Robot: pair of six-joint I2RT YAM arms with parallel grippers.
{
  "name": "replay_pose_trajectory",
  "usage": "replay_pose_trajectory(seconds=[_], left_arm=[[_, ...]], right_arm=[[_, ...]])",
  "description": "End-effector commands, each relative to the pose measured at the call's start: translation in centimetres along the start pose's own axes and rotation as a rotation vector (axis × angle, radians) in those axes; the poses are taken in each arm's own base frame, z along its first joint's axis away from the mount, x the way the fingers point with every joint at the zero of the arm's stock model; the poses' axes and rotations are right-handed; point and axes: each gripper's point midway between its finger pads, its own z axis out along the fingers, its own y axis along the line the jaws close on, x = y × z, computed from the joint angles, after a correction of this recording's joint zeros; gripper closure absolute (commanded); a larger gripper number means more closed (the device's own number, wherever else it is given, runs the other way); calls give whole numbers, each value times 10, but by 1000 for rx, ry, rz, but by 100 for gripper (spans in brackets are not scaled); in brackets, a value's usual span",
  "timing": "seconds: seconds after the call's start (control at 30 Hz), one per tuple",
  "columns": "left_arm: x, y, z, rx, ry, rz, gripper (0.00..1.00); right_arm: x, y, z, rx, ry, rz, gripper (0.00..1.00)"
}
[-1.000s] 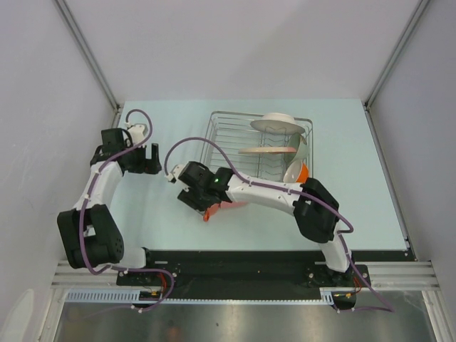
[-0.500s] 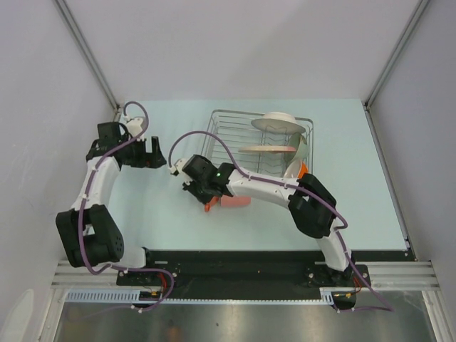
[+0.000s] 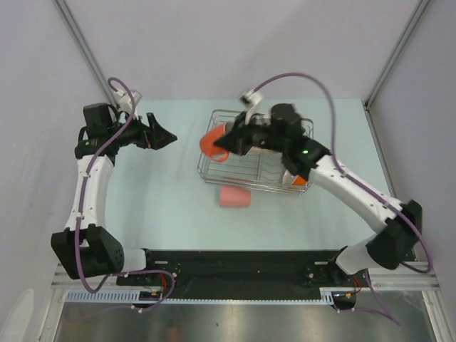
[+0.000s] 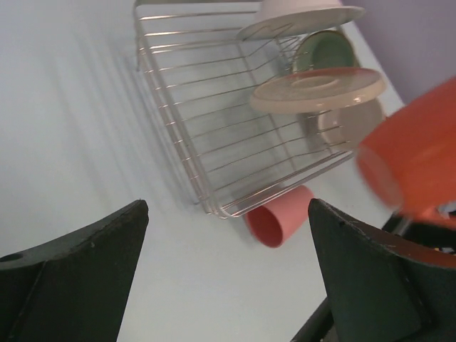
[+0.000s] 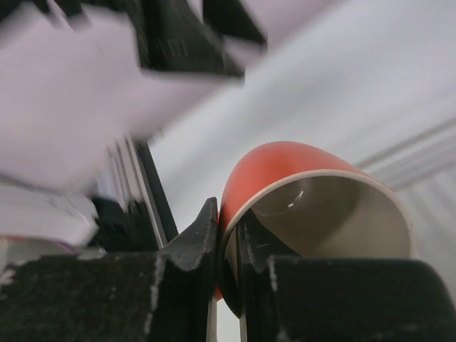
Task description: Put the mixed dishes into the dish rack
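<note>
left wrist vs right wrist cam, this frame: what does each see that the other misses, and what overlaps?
Left wrist only: the upright plates and a pale green bowl in the dish rack, the pink tumbler lying on the table beside the rack's near corner, and the left tool, open with nothing in it.
Right wrist only: the right tool pinching the rim of the orange cup, one finger inside and one outside, plus the cup's pale interior.
Both: the orange cup, blurred at the right edge of the left wrist view, and the dish rack, blurred at the right edge of the right wrist view.
</note>
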Motion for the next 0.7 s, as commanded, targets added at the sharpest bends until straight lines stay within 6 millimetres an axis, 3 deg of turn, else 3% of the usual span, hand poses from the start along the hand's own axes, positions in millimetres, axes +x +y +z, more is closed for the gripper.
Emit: replay_pose_trajectory(seconds=[0.0,0.07,0.17,0.33,0.37,0.43,0.47,0.67], left_arm=[[-41,-52,-4,243,-74,-41,0],[-51,-70,-2,360,-81,-84,0],[-67,-103,-8,567,-102,-114,0],[-81,-144,-19,763,-114,-115,0],[-87,-157,-29,806,-136,-102,0],[-87,-159,-26,854,-133,-134,0],[-86,-171,-38,908,-140,-114,0],[-70,-168,-12,911,-87,-147,0]], right_arm=[[-119,66,-79,-320,-441,-57,100],[-135,68,-96,-373,-508,-34,100],[-141,59,-109,-452,-545,45,100],[-137,39,-123,-544,-589,137,100],[-137,35,-125,-541,-593,157,100],[-132,30,-126,-535,-594,169,100],[-132,29,-126,-535,-601,168,100],[-129,27,-125,-575,-604,194,100]])
